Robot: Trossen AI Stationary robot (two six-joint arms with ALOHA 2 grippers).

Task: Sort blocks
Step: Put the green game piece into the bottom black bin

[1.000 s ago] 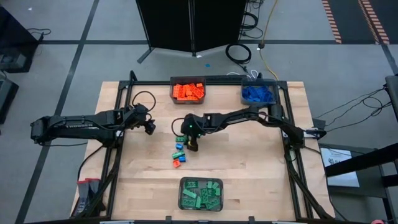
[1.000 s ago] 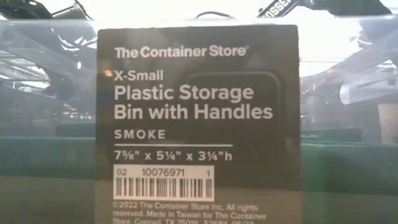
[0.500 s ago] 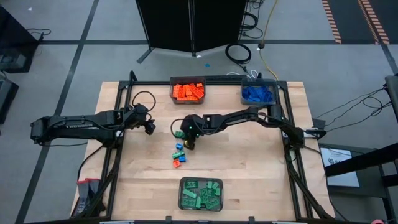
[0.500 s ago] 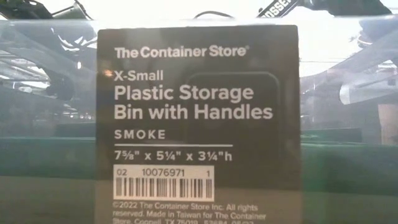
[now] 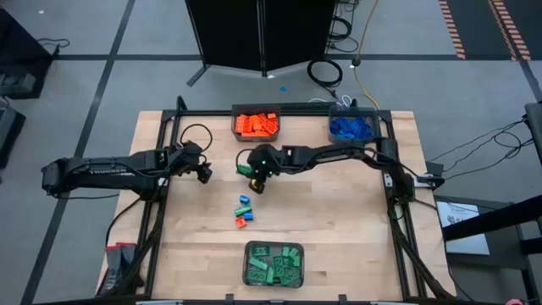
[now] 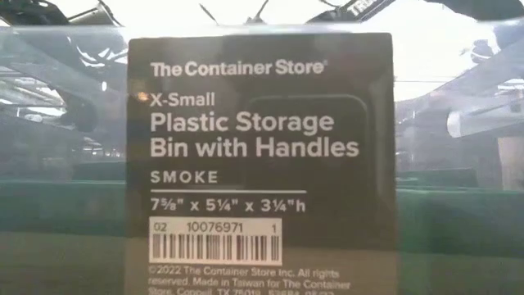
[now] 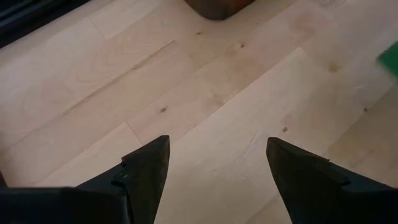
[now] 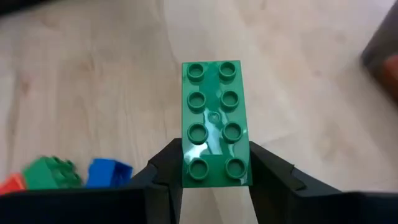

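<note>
Over on the left, the left gripper (image 5: 203,172) hangs just above bare table (image 7: 205,106), its jaws spread wide with nothing between them; I'd say it is parked there to stay clear. Toward the middle, the right gripper (image 8: 214,180) is clamped on a green brick (image 8: 213,124), studs facing up, lifted above the wood, moving toward the far edge. Just beside it a small cluster of loose blocks (image 5: 244,211) lies unsorted on the table. The orange bin (image 5: 256,124) and blue bin (image 5: 351,128) sit at the far edge, colours already separated. Up close, the bin label (image 6: 260,160) reads "The Container Store, X-Small Plastic Storage Bin with Handles, SMOKE".
</note>
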